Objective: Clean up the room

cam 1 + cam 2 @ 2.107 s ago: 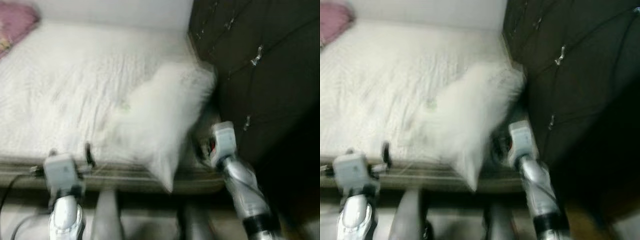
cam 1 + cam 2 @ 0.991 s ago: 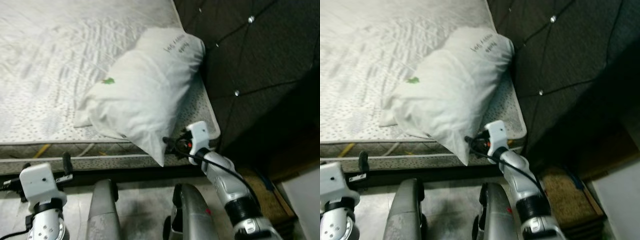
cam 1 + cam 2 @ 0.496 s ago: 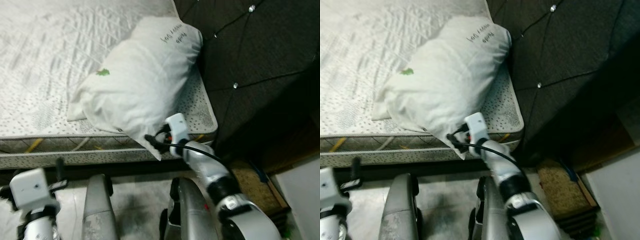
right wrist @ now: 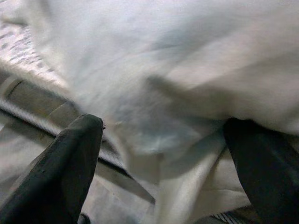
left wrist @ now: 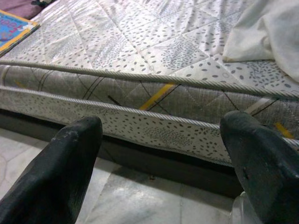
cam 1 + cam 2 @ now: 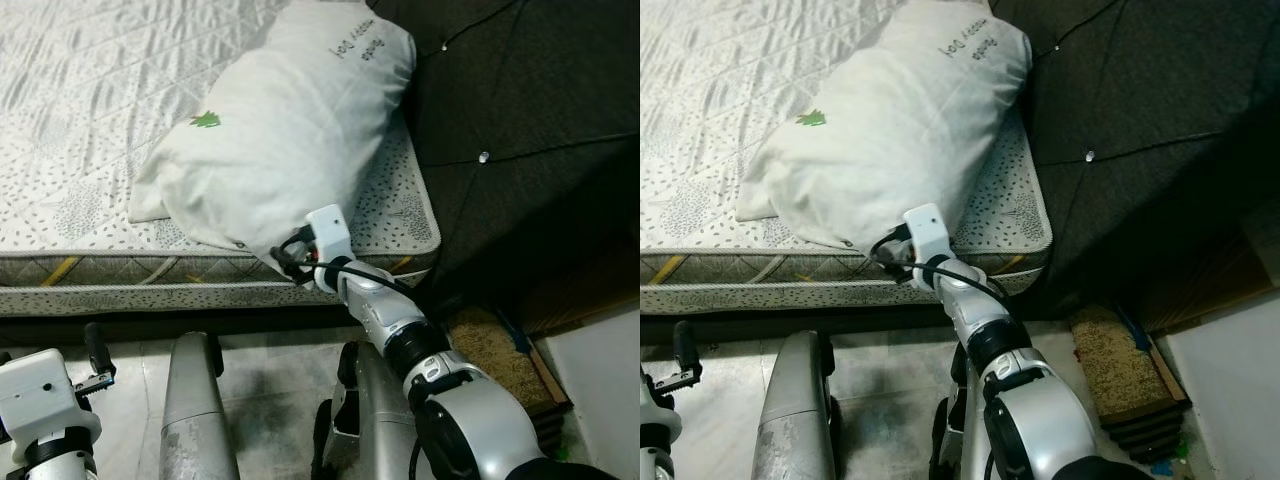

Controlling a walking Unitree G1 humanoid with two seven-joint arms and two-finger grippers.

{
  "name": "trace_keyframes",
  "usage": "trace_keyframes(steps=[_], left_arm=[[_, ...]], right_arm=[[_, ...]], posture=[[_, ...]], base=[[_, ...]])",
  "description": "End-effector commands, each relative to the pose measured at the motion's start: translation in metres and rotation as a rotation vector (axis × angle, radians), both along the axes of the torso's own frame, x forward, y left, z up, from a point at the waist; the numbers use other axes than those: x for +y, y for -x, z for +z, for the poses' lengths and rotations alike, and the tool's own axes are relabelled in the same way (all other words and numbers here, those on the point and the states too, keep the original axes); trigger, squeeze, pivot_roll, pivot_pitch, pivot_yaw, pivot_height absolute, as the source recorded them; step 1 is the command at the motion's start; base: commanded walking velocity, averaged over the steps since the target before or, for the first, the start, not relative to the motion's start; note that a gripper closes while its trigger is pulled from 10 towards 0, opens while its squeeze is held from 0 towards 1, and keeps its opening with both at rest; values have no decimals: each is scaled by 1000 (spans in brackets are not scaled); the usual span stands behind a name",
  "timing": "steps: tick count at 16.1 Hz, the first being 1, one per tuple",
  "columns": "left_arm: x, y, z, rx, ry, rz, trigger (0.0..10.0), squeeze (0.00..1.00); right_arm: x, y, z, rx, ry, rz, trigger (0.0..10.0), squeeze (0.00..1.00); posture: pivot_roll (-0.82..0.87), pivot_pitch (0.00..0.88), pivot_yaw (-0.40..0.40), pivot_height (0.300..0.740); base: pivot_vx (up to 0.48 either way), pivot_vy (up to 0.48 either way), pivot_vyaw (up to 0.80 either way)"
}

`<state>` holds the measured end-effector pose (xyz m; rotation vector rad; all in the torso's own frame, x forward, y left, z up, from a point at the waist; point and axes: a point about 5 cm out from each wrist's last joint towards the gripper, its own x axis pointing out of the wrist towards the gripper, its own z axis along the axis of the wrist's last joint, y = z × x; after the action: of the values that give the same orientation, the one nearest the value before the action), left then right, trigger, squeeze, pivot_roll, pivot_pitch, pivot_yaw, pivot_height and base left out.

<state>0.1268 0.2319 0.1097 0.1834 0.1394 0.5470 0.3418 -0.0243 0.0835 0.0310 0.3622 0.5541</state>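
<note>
The mattress (image 6: 100,130) is the largest item: a white quilted surface printed with grey speckles and tree motifs, edged with corded piping, and it meets a dark tufted headboard (image 6: 530,110) with metal studs on the robot's right. The pillow (image 6: 280,130) lies on the mattress at the corner beside the headboard. Its long axis runs diagonally, with the far end pressed against the headboard and the near end pointing toward the robot and hanging slightly past the mattress edge. A small green tree-shaped mark (image 6: 207,120) sits on the upper face of the pillow, and dark handwriting (image 6: 362,46) appears near the far end; the letters are too small to read. The floor (image 6: 260,380) below the bed is pale tile, and a brown mat (image 6: 495,350) lies at the foot of the headboard. The right claw (image 6: 292,256) is at the near corner of the pillow; in the right wrist view its fingers (image 4: 77,163) stand wide apart with pillow fabric bunched between them, not closed on it. The left claw (image 5: 159,168) hangs low over the floor in front of the mattress side, well apart from the pillow, with its fingers spread wide and nothing between them. A colourful book (image 5: 11,30) lies at the near mattress edge in the left wrist view.
</note>
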Motion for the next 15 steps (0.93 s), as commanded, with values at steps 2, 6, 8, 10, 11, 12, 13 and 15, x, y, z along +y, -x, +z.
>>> trace_keyframes(steps=[2,6,8,10,11,12,13,15], left_arm=[[-3,3,-3,18,1,11,10000,0],[-10,-9,-3,1,14,-12,10000,0],[-10,-11,-2,-3,17,-9,10000,0],[-12,-14,-3,-7,20,-12,10000,0],[-12,-16,-3,-14,20,-14,10000,0],[-12,-18,-3,-20,20,-14,10000,0],[-12,-20,-2,-26,20,-15,10000,0],[-13,-23,-1,-33,21,-22,10000,0]], right_arm=[[16,-3,10,42,-97,-64,10000,0],[10,-17,24,111,-292,-253,0,0],[10,-21,29,120,-335,-288,0,0],[12,-23,33,112,-353,-302,0,0],[12,-24,35,113,-370,-314,0,0],[13,-23,34,117,-372,-313,0,0],[13,-23,34,123,-375,-315,0,0],[10,-25,34,125,-376,-319,0,0]], posture=[[238,231,-183,573],[241,209,-194,573],[240,199,-198,573],[237,187,-202,573],[238,183,-204,573],[239,178,-204,573],[238,174,-203,573],[235,168,-203,573]], base=[[0,0,0],[0,0,0],[0,0,0],[0,0,0],[0,0,0],[0,0,0],[0,0,0],[0,0,0]])
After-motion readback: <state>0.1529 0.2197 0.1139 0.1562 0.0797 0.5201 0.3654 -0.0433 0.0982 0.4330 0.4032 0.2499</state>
